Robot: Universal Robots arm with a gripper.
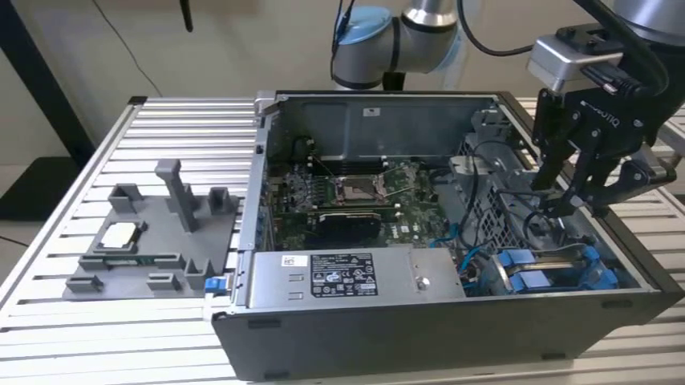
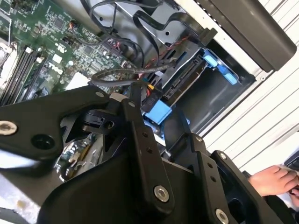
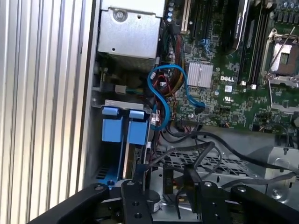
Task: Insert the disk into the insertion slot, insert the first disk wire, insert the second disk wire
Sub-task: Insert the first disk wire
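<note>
On the exterior view's left sits a grey tray (image 1: 150, 241), and beside it the open computer case (image 1: 450, 329). The disk (image 1: 524, 279) lies in its slot at the case's near right corner. Close above that corner hangs the gripper (image 1: 561, 200), its fingers (image 3: 139, 179) a little apart with nothing clearly between them.

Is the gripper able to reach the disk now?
Probably yes: the case is open on top and the disk lies uncovered near the gripper, though loose cables between them may snag.
</note>
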